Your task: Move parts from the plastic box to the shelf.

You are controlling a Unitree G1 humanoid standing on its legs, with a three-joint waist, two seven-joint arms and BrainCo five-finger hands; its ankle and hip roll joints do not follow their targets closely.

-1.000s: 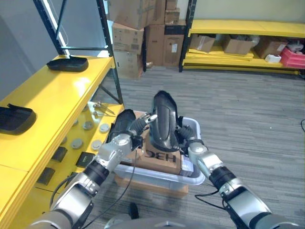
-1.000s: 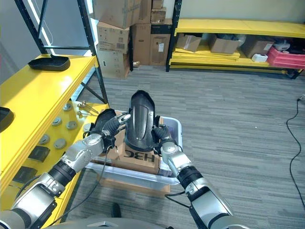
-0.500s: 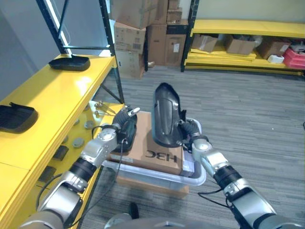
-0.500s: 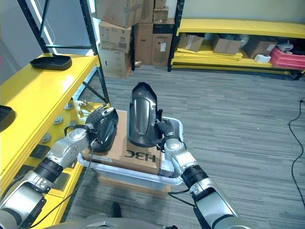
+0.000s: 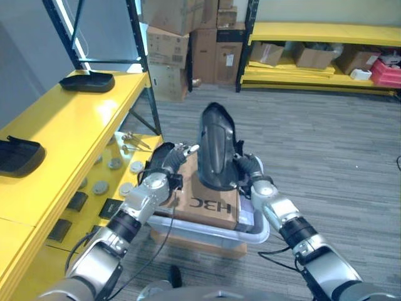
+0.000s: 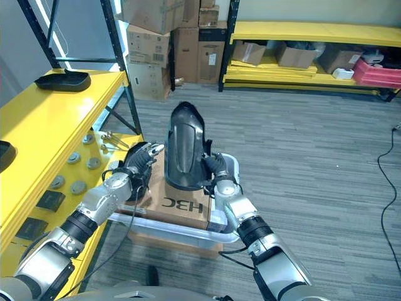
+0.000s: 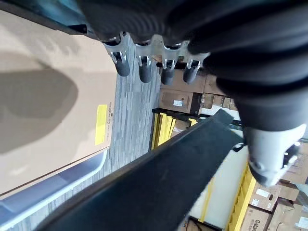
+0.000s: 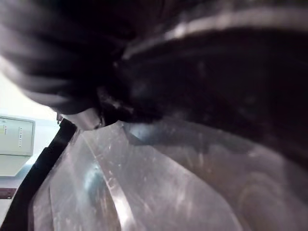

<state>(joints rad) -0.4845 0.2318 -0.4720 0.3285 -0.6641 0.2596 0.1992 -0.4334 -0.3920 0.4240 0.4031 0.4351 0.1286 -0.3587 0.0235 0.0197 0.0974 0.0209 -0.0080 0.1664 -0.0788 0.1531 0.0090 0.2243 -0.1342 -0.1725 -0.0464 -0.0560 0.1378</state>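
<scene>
A long, glossy black moulded part stands upright above the clear plastic box. My right hand is shut on its lower right edge. My left hand hovers over the left side of the brown cardboard box that lies in the plastic box. Its fingers are relaxed and open and reach toward the part's left edge. The thumb sits to the part's left too. The yellow shelf runs along the left.
Two black tray-like parts lie on the shelf top. Its lower level holds round grey discs and small black pieces. Stacked cardboard boxes and a second yellow rack stand at the back across the grey carpet.
My left hand has swung back to the right, from the cardboard box's left edge toward the black part. The part stays upright in my right hand, slightly higher.
</scene>
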